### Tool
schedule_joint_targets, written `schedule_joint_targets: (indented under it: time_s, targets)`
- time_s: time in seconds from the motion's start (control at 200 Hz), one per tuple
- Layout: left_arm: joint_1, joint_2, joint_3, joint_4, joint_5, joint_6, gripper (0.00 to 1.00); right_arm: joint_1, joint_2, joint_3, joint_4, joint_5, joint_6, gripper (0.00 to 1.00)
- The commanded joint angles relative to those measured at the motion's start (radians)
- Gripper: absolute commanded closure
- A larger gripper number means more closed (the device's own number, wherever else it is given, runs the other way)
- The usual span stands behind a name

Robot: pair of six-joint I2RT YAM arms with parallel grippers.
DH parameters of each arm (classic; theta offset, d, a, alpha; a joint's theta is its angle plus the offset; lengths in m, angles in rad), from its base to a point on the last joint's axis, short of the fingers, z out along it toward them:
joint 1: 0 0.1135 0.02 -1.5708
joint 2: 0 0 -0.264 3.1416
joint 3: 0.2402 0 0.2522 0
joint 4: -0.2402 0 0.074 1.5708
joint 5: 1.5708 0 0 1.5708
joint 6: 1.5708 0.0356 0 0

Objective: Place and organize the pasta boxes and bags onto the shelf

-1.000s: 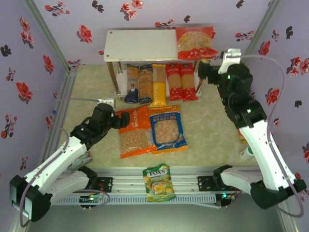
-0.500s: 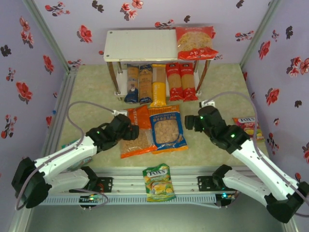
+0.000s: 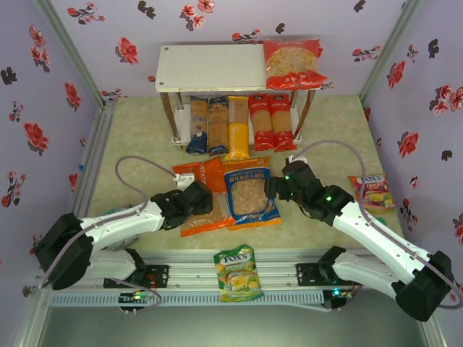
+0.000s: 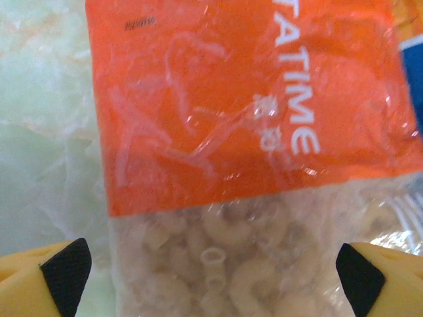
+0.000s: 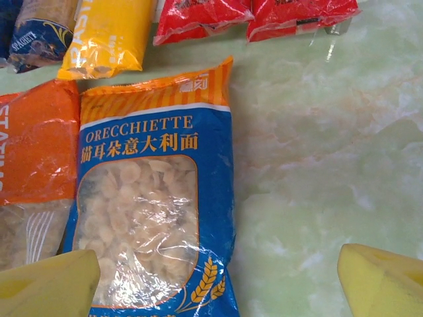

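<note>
**Two bags off the shelf; both grippers spread, nothing held**

Top external: The shelf (image 3: 210,69) is carrying the red bag (image 3: 293,63) on the right end of its upper board. The five pasta boxes (image 3: 237,123) are lying side by side on the lower board, their ends sticking out in front. The orange bag (image 3: 210,175) and the blue-and-orange bag (image 3: 248,194) are lying flat on the table (image 3: 325,152) just in front of the shelf, with their long edges meeting. The left gripper (image 3: 197,199) is hovering over the orange bag, and the right gripper (image 3: 273,186) is sitting at the other bag's right edge.

Left wrist: The black pads (image 4: 63,271) are standing wide apart either side of a clear window of pale elbow pasta, gripping nothing. The film is glossy and creased.

Right wrist: The yellow fingers (image 5: 46,287) are parted and empty, bracketing the orecchiette bag's lower right part. The pack is slick and flat with loose contents; the tabletop is smooth, marbled green.

Risks: Slick film is likely to slip from a shallow pinch. A bag held by one edge may sag as its contents shift. Lifting either bag may drag its neighbour along.
</note>
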Motion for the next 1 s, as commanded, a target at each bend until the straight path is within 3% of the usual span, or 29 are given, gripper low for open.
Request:
schedule_joint_targets:
  time_s: [0.0,0.595,0.995]
  targets:
    - [0.014,0.037,0.055,0.016,-0.057,-0.033,0.0,0.007,-0.018,-0.021,0.023,0.005,0.012,0.06]
    - [0.066,0.247,0.18,-0.024,0.076,-0.069,0.0,0.005,-0.058,-0.057,0.051,0.047,-0.025,0.04]
    - [0.096,0.307,0.137,0.017,0.157,-0.046,0.02,0.001,-0.063,-0.057,0.052,0.061,-0.051,0.03]
